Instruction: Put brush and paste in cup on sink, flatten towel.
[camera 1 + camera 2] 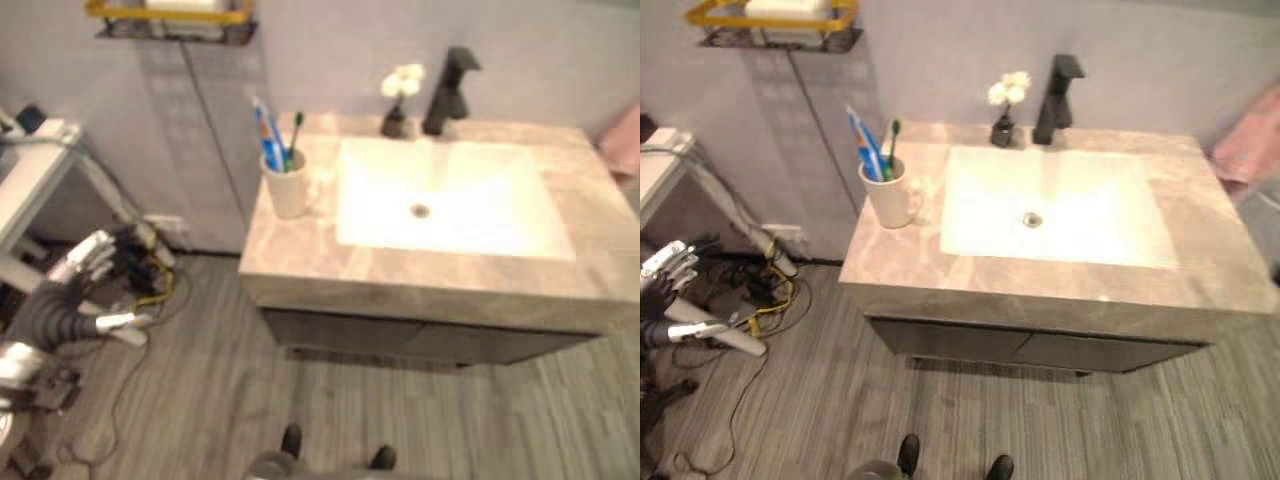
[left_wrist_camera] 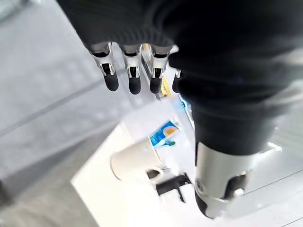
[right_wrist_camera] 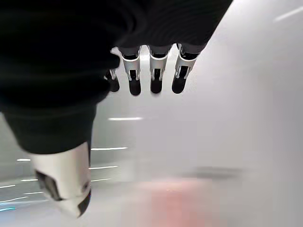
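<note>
Left eye view: brush [image 1: 295, 135] and paste [image 1: 268, 135] stand in the cup [image 1: 287, 185] on the bench [image 1: 420, 275] beside the sink [image 1: 440, 195]; that step looks done. Left robot hand [image 1: 95, 265] is raised, fingers relaxed, empty.

Right eye view: pink towel [image 1: 1248, 145] at the bench's right edge needs flattening; faucet [image 1: 1055, 95] and flower vase [image 1: 1005, 110] stand clear.

Right wrist view: right robot hand [image 3: 147, 71] open, empty.

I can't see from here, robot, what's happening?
Left hand open, raised above bench height. Right hand open. Toothbrush and toothpaste in cup. Pink towel untouched.

One cup [image 1: 890, 200], one toothbrush [image 1: 891, 145], one toothpaste tube [image 1: 864, 145], one faucet [image 1: 1055, 98], one flower vase [image 1: 1004, 110] — one pink towel [image 1: 1248, 145].
</note>
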Controlling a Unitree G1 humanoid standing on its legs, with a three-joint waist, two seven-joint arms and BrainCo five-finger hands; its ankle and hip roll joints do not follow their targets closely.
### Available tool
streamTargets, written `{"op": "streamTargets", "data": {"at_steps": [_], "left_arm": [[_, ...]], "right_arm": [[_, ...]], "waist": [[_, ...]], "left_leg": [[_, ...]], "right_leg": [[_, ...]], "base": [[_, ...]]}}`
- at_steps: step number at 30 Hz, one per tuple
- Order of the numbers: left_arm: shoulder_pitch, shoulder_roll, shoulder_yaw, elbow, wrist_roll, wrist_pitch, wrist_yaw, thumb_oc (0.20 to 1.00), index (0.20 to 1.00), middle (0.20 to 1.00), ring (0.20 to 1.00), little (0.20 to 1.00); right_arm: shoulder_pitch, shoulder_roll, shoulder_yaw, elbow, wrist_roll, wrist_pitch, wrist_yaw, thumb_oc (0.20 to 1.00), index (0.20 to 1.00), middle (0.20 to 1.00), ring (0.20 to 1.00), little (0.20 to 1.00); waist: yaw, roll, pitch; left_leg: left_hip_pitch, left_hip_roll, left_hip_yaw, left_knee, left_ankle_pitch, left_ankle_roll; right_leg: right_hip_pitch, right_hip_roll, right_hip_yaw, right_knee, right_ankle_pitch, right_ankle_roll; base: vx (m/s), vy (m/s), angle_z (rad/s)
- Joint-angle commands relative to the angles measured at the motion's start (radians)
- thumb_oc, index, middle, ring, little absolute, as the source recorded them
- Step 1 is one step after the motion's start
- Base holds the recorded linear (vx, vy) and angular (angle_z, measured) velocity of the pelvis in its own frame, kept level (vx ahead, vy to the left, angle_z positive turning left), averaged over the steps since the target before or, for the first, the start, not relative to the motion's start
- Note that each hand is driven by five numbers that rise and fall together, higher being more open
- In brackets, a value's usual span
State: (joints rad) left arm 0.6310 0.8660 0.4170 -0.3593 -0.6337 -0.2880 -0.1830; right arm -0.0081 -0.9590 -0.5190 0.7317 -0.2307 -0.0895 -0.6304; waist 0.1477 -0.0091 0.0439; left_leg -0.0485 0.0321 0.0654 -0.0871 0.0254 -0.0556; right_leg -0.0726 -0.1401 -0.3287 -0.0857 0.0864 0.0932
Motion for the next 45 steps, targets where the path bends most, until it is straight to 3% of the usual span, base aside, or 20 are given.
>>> {"op": "streamTargets", "data": {"at_steps": [1,2,3,4,5,8,10,11,13,19,25,37,45], "left_arm": [[-0.013,0.006,-0.051,0.009,-0.028,-0.014,0.011,0.821,0.821,0.821,0.821,0.821],[-0.015,0.006,-0.053,0.01,-0.027,-0.015,0.012,0.821,0.821,0.821,0.821,0.821],[-0.013,0.008,-0.068,0.012,-0.023,-0.008,0.004,0.548,0.548,0.548,0.548,0.548],[-0.019,0.007,-0.084,0.022,-0.025,-0.005,0.001,0.2,0.2,0.2,0.2,0.2],[-0.036,-0.002,-0.118,0.034,-0.025,0.002,0.001,0.2,0.2,0.2,0.2,0.2],[-0.061,-0.025,-0.151,0.069,-0.022,0.004,-0.003,0.2,0.2,0.2,0.2,0.2],[-0.123,-0.092,-0.181,0.123,-0.008,0.005,0.017,0.2,0.2,0.2,0.2,0.2],[-0.124,-0.092,-0.181,0.124,-0.008,0.005,0.017,0.2,0.2,0.2,0.2,0.2],[-0.18,-0.169,-0.197,0.16,-0.023,0.014,0.012,0.2,0.2,0.2,0.2,0.2],[-0.251,-0.281,-0.201,0.211,0.0,0.011,0.036,0.2,0.2,0.2,0.2,0.2],[-0.354,-0.293,-0.233,0.206,0.026,0.001,0.08,0.2,0.2,0.2,0.2,0.2],[-0.468,-0.288,-0.274,0.197,0.055,0.0,0.156,0.2,0.2,0.2,0.2,0.2],[-0.497,-0.314,-0.272,0.227,-0.006,0.005,0.193,0.2,0.2,0.2,0.2,0.2]], "right_arm": [[-0.019,-0.005,0.057,0.174,0.138,-0.028,-0.001,1.0,1.0,1.0,1.0,1.0],[-0.022,-0.009,0.059,0.181,0.14,-0.032,-0.001,1.0,1.0,1.0,1.0,1.0],[-0.016,-0.002,0.073,0.255,0.158,-0.026,0.022,1.0,1.0,1.0,1.0,1.0],[-0.014,0.018,0.096,0.35,0.185,-0.025,0.046,1.0,1.0,1.0,1.0,1.0],[-0.003,0.074,0.126,0.49,0.233,-0.016,0.097,1.0,1.0,1.0,1.0,1.0],[0.006,0.139,0.149,0.61,0.295,-0.008,0.154,1.0,1.0,1.0,1.0,1.0],[0.021,0.297,0.256,0.674,0.315,0.001,0.245,1.0,1.0,1.0,1.0,1.0],[0.02,0.297,0.256,0.675,0.315,0.0,0.245,1.0,1.0,1.0,1.0,1.0],[0.051,0.44,0.394,0.658,0.271,-0.003,0.359,1.0,1.0,1.0,1.0,1.0],[0.082,0.579,0.461,0.637,0.268,0.005,0.429,1.0,1.0,1.0,1.0,1.0],[0.053,0.594,0.556,0.583,0.217,0.01,0.442,1.0,1.0,1.0,1.0,1.0],[0.012,0.598,0.599,0.476,0.228,-0.006,0.403,1.0,1.0,1.0,1.0,1.0],[0.025,0.599,0.609,0.435,0.227,-0.018,0.395,1.0,1.0,1.0,1.0,1.0]], "waist": [[-0.02,-0.006,-0.034],[-0.02,-0.006,-0.034],[-0.025,-0.003,-0.033],[-0.031,-0.001,-0.034],[-0.04,0.004,-0.03],[-0.044,0.006,-0.029],[-0.047,0.008,-0.026],[-0.048,0.007,-0.027],[-0.058,0.005,-0.023],[-0.078,0.004,-0.029],[-0.091,0.001,-0.034],[-0.117,0.004,-0.026],[-0.137,0.012,-0.005]], "left_leg": [[-0.011,0.044,-0.015,0.0,-0.044,0.014],[-0.014,0.043,-0.015,0.0,-0.042,0.015],[-0.012,0.045,-0.014,0.0,-0.044,0.013],[-0.016,0.045,-0.012,0.0,-0.041,0.013],[-0.014,0.05,-0.011,0.0,-0.041,0.009],[-0.018,0.05,-0.014,0.0,-0.037,0.008],[-0.019,0.055,-0.01,0.0,-0.037,0.004],[-0.022,0.054,-0.011,0.0,-0.035,0.005],[-0.019,0.059,-0.002,0.0,-0.033,0.001],[-0.025,0.062,0.005,0.0,-0.03,-0.001],[-0.041,0.064,0.009,0.0,-0.025,-0.004],[-0.055,0.073,0.033,0.0,-0.024,-0.008],[-0.088,0.075,0.046,0.0,-0.015,-0.009]], "right_leg": [[0.057,-0.051,-0.041,-0.002,-0.037,0.097],[0.054,-0.052,-0.041,-0.002,-0.035,0.096],[0.057,-0.049,-0.039,-0.002,-0.038,0.096],[0.053,-0.049,-0.04,-0.002,-0.038,0.094],[0.056,-0.046,-0.042,-0.002,-0.043,0.091],[0.052,-0.045,-0.045,-0.002,-0.046,0.087],[0.051,-0.041,-0.043,-0.002,-0.052,0.08],[0.048,-0.042,-0.043,-0.002,-0.051,0.08],[0.046,-0.037,-0.036,-0.002,-0.055,0.071],[0.035,-0.033,-0.026,-0.002,-0.059,0.064],[0.019,-0.03,-0.023,-0.002,-0.059,0.059],[-0.013,-0.022,0.007,-0.002,-0.055,0.055],[-0.064,-0.016,0.031,-0.002,-0.044,0.053]], "base": [[-0.02,-0.035,-0.25],[-0.01,-0.039,-0.16],[-0.02,-0.025,-0.17],[-0.02,-0.061,-0.16],[-0.03,-0.047,-0.08],[-0.01,-0.035,0.02],[-0.01,-0.052,0.05],[-0.01,-0.033,0.04],[0.0,-0.043,0.0],[0.03,-0.035,-0.02],[0.02,-0.016,0.0],[0.02,-0.016,-0.06],[0.01,-0.012,-0.12]]}}
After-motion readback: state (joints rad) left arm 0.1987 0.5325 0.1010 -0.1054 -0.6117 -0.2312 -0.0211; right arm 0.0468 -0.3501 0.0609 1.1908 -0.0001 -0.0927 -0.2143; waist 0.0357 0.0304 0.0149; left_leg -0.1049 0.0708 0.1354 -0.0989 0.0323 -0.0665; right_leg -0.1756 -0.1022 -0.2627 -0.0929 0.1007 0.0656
